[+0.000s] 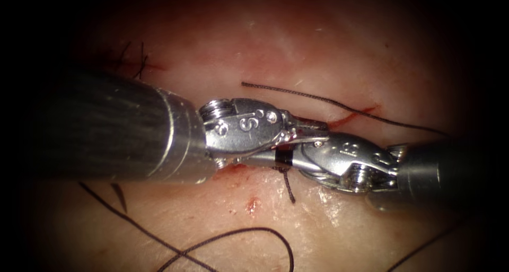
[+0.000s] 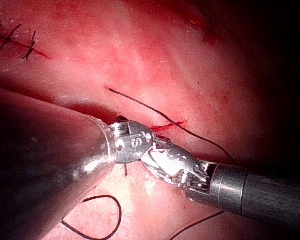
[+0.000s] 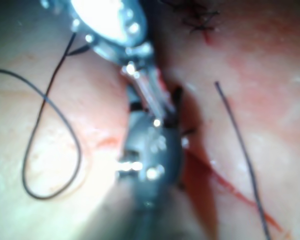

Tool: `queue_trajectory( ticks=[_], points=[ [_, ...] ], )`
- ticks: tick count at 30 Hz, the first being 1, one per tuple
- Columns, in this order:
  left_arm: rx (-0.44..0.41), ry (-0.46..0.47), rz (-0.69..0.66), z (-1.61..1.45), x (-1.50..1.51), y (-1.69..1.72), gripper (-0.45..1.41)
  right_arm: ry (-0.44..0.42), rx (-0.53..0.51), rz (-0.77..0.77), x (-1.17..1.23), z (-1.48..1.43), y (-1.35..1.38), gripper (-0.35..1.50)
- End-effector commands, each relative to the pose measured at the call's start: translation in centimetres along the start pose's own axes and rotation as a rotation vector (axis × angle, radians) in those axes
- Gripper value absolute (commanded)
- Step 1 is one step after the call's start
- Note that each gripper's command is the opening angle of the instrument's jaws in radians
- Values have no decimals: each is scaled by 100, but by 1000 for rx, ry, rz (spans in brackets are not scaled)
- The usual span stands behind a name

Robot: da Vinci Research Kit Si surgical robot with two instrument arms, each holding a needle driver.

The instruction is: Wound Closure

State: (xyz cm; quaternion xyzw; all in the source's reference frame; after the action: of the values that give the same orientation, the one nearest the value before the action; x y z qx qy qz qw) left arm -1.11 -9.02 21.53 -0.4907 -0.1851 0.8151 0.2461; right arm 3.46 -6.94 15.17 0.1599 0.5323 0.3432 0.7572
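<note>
My left tool [image 1: 297, 131] reaches in nearly level from the left, my right tool [image 1: 289, 158] from the right (slightly lower); their tips overlap and touch mid-frame.

Tissue [image 1: 297, 33] pale pink mottled with whitish patches, red fluid [image 1: 253, 204] in small spots and a thin red streak at the cut [image 1: 352, 116]. Thread [image 1: 318, 98] black, dark stitches [image 1: 139, 65] too. Both claws silver metal, left claw [image 1: 305, 131] stamped "S", shafts dark grey.
</note>
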Motion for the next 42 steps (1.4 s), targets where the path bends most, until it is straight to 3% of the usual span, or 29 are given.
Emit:
queue_trajectory(
  ticks=[1, 2, 3, 12, 14, 16, 17, 24, 26, 31, 35, 42],
  points=[
    [-3, 0, -3, 8, -6, 5, -45, -3, 19, -3, -6, 5, -6, 41],
    [-3, 0, -3, 8, -6, 5, -45, 0, 30, -6, -6, 4, -6, -12],
    [-3, 0, -3, 8, -6, 5, -45, -2, 48, -12, -7, 4, -6, -35],
    [-4, -2, -8, -9, -2, -2, -45, 7, 54, -31, -6, 4, -4, -35],
    [6, 1, -11, -20, -1, -7, -45, 20, 44, -20, -6, 3, -4, 74],
    [22, 7, -17, -37, 0, -14, -45, 32, 16, 0, -4, -2, -4, 131],
    [29, 10, -14, -45, 0, -17, -45, 32, 16, 1, -3, -5, -5, 140],
    [73, 12, -18, -101, -9, -42, -45, 32, 31, 13, 7, -53, -13, 148],
    [95, 9, -24, -126, -23, -53, -45, 35, 28, 21, 14, -90, -16, 148],
    [115, 10, -30, -145, -36, -66, -45, 40, 11, 35, 25, -126, -9, 148],
    [132, 18, -33, -153, -45, -80, -45, 46, -10, 45, 29, -140, -5, 148],
    [152, 35, -77, -147, -80, -111, -45, 47, -14, 43, 26, -137, -6, 148]
  ],
)
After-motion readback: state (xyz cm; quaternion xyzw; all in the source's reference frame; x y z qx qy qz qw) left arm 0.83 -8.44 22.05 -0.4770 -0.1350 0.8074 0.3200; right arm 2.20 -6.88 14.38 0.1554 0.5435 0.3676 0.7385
